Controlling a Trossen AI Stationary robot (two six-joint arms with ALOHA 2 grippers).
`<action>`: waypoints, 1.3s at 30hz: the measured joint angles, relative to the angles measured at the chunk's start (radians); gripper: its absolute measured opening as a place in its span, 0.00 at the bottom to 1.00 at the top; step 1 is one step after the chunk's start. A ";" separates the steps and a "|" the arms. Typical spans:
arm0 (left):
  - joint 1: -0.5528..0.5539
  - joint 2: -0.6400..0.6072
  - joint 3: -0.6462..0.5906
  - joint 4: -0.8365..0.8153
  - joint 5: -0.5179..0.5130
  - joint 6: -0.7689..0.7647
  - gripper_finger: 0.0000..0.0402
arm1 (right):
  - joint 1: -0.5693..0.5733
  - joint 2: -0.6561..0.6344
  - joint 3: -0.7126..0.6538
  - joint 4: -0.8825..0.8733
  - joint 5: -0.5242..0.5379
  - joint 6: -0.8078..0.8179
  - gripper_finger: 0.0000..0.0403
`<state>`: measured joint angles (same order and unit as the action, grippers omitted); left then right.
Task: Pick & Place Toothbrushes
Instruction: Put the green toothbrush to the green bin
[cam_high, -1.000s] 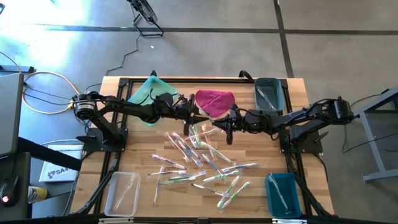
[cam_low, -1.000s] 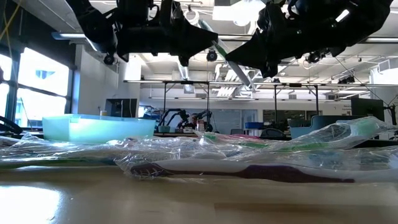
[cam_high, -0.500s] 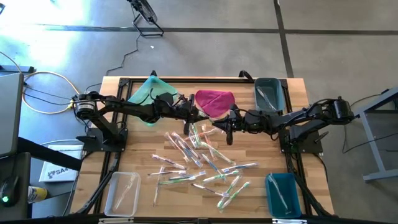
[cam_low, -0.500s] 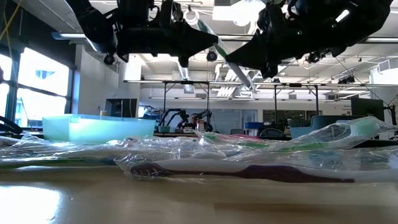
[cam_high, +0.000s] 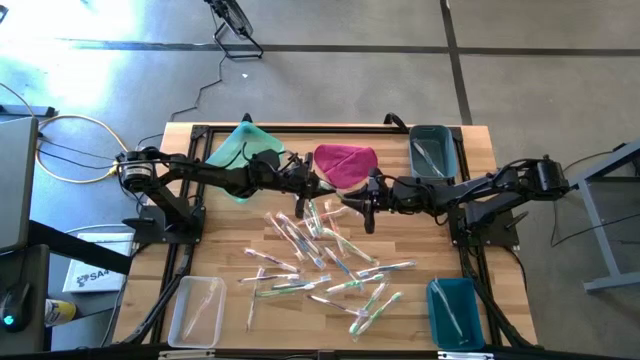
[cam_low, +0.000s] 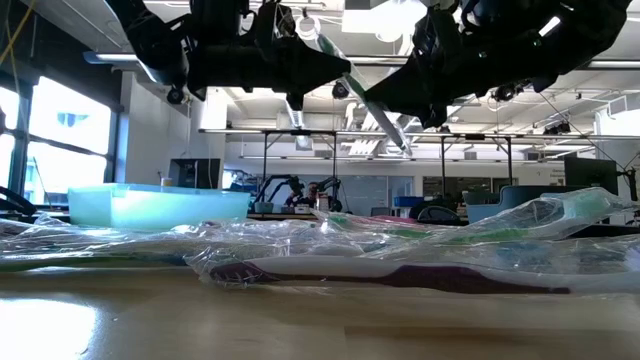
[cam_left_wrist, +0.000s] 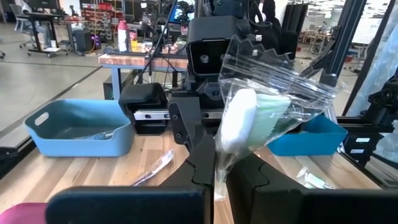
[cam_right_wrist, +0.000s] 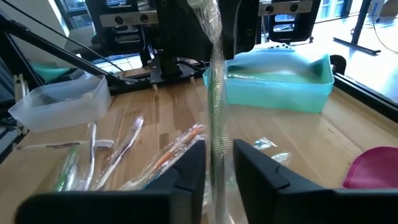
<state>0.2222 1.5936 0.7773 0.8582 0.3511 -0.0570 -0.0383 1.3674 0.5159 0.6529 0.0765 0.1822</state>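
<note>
**Two hands on one wrapped toothbrush**

You have the worktop (cam_high: 200, 260) strewn with toothbrushes (cam_high: 330, 265); above its middle, your left hand (cam_high: 318, 186) is clamped tight on a wrapped toothbrush (cam_left_wrist: 249, 118); your right hand (cam_high: 352, 201) brackets the same wrapper, fingers (cam_right_wrist: 186, 165) slightly parted.

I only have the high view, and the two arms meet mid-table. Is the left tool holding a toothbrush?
Observer: Yes. The left wrist view shows the left tool shut on a wrapped toothbrush with a white head and green handle.
Operator: Is it off the table?
Observer: Yes. In the low view it slants in the air, well above the pile.
Operator: And the right tool?
Observer: The right wrist view shows the wrapper running through the right tool.
</note>
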 joint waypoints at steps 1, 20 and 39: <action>0.000 0.000 0.000 0.001 0.000 0.000 0.03 | 0.000 0.000 0.000 0.000 -0.004 0.000 0.23; 0.074 -0.090 0.000 -0.179 0.005 0.035 0.02 | 0.000 -0.097 0.000 -0.146 -0.007 0.008 0.64; 0.236 -0.647 0.000 -0.943 -0.252 0.157 0.03 | -0.001 -0.134 -0.001 -0.256 0.003 0.008 0.62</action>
<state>0.4580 0.9464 0.7769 -0.0849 0.0996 0.1003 -0.0391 1.2335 0.5152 0.3969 0.0795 0.1905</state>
